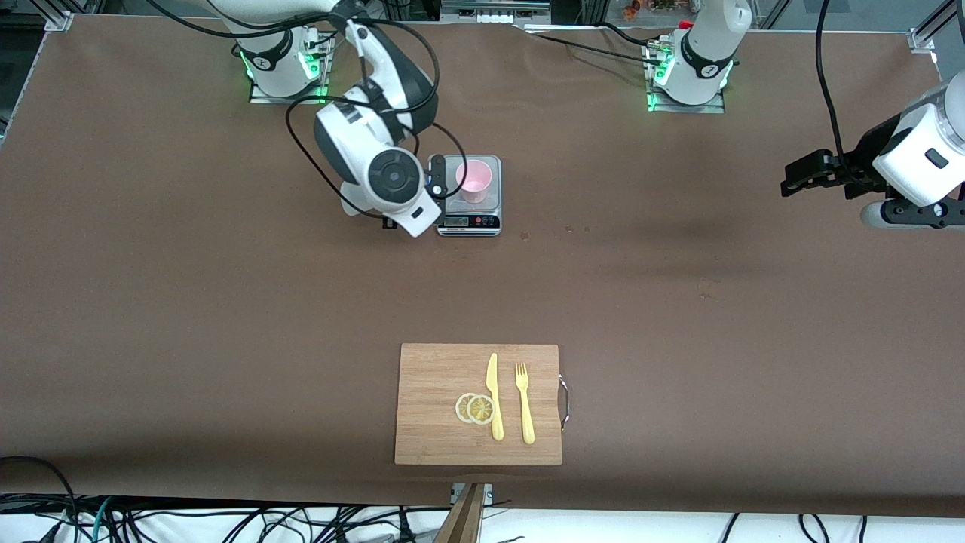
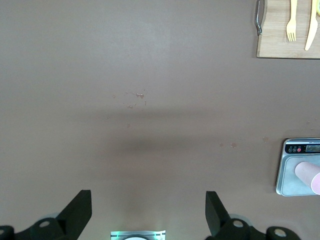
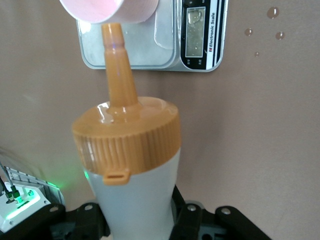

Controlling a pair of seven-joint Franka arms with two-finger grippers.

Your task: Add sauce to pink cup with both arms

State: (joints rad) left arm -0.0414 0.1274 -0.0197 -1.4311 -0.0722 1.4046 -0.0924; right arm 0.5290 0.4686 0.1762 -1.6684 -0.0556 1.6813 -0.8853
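The pink cup (image 1: 473, 181) stands on the steel plate of a small kitchen scale (image 1: 469, 221) near the right arm's base. My right gripper (image 1: 433, 179) is beside the scale, shut on the whitish squeeze bottle (image 3: 136, 200). In the right wrist view the bottle's orange nozzle cap (image 3: 127, 137) points at the cup's rim (image 3: 112, 10), its tip just below it. The arm's wrist hides the bottle in the front view. My left gripper (image 1: 791, 179) hangs open and empty over bare table at the left arm's end. It (image 2: 147, 195) sees the cup (image 2: 309, 175) far off.
A wooden cutting board (image 1: 430, 377) lies near the front edge with a yellow knife (image 1: 494, 396), a yellow fork (image 1: 524, 403) and two lemon slices (image 1: 475, 408). A few small drops (image 1: 524, 236) spot the brown table cover beside the scale (image 3: 200, 35).
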